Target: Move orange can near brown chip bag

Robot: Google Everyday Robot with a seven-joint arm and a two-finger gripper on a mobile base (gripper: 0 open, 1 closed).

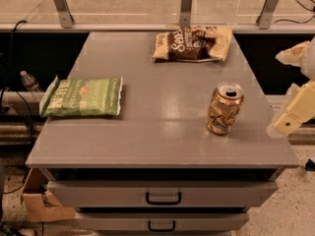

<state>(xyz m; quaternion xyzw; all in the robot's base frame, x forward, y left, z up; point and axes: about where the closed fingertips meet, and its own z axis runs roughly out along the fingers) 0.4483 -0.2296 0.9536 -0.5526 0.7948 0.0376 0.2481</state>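
The orange can [224, 109] stands upright on the grey table [162, 127], towards its right front. The brown chip bag [192, 44] lies flat at the back of the table, behind the can and well apart from it. My gripper [291, 116] is at the right edge of the view, beside the table's right edge, to the right of the can and not touching it. Only its pale finger part shows.
A green chip bag [82, 98] lies on the left side of the table. Drawers with handles [163, 198] are below the front edge. A cardboard box [42, 203] sits on the floor at lower left. A railing [186, 6] runs behind the table.
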